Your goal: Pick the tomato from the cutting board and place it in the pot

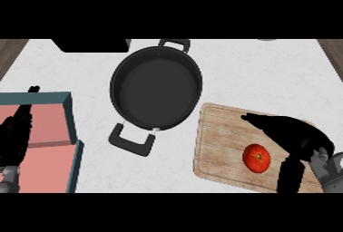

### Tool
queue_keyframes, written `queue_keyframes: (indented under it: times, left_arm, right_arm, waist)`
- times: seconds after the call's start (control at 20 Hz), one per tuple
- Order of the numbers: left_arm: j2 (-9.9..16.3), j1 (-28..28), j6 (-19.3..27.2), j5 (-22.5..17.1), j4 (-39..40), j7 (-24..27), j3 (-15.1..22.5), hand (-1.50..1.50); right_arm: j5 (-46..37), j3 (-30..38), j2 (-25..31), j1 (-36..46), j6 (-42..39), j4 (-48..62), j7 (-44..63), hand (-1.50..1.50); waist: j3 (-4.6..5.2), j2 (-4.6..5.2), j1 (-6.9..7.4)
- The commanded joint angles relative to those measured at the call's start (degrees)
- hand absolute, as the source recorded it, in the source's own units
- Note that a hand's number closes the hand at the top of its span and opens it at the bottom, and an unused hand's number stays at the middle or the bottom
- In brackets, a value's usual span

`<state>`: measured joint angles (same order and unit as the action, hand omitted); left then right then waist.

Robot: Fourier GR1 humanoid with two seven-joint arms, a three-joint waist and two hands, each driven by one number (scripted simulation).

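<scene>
— While the tomato (pixel 257 158) lies on the wooden cutting board (pixel 221 136), where exactly is it?
— At about four o'clock in the view, near the board's middle, slightly below centre. It is red, round and bare, with nothing gripping it.

— And the right hand (pixel 298 133)?
— Spread open over the board at about three o'clock, fingers reaching toward ten o'clock, thumb hanging down toward six. The tomato sits just beside the thumb, in the space under the palm. Whether they touch, I cannot tell.

— Where is the pot (pixel 155 88)?
— Near the centre, toward twelve o'clock, on the white counter (pixel 268 77). It is black, with one handle at its one o'clock and the other at its seven o'clock. The board lies just beside it, at its four o'clock.

— The left hand (pixel 17 136)?
— At nine o'clock by the left edge, open, fingers straight and pointing up, resting over a pink, teal-rimmed tray (pixel 67 118).

— Anything else?
— A dark block (pixel 90 44) at eleven o'clock, touching the top edge.
</scene>
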<state>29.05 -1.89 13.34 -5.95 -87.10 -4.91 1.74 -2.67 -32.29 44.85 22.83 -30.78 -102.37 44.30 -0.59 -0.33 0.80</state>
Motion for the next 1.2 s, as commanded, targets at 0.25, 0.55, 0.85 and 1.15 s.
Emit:
queue_keyframes:
  times: [0.25,0.55,0.85,1.15]
  left_arm:
    - [-3.2,3.8,-1.5,2.2,-0.7,-1.6,2.2,0.0]
    - [-3.0,3.2,-3.2,2.0,-0.2,-1.9,0.2,0.0]
    - [-4.9,2.5,-2.5,4.6,-1.3,-3.0,1.1,0.0]
    - [-5.8,0.6,-3.6,4.0,1.4,-3.2,-0.3,0.0]
  right_arm:
    - [-5.6,-1.1,-8.5,1.1,-2.3,7.3,1.8,-1.5]
    - [-7.8,-0.6,-10.3,1.1,-4.7,6.1,4.6,-1.5]
    - [-14.2,-1.5,-13.0,-0.9,-2.6,10.9,-1.0,-1.5]
    - [-17.2,-3.1,-15.3,-0.4,-4.5,14.5,-4.0,1.5]
  waist:
    - [0.58,0.41,-0.17]
    - [0.62,0.32,-0.58]
    - [0.57,0.39,-0.59]
    - [0.58,0.51,-0.48]
